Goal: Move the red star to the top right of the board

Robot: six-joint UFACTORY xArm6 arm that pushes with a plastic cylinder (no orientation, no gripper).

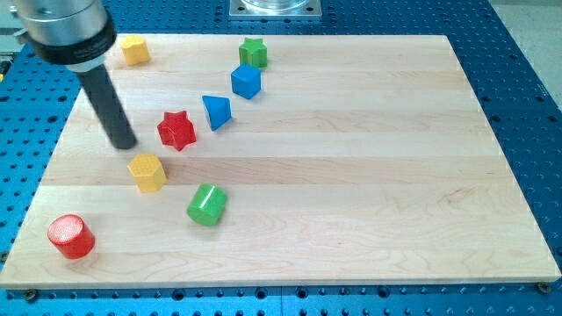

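The red star (176,131) is seen left of centre on the wooden board (351,175) — well apart from the top right corner. My tip (126,144) is set down just to the star's left, a small gap visible, nothing gripped — it is a bare rod. A blue triangular block (217,111) lies just right of the star, a blue cube (247,82) and green star (253,52) beyond it. A yellow hexagonal block (147,171) sits below the tip.

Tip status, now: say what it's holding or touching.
My tip: a bare rod with no claw, holding nothing, on the board just left of the red star, a small gap between them, above the yellow block.
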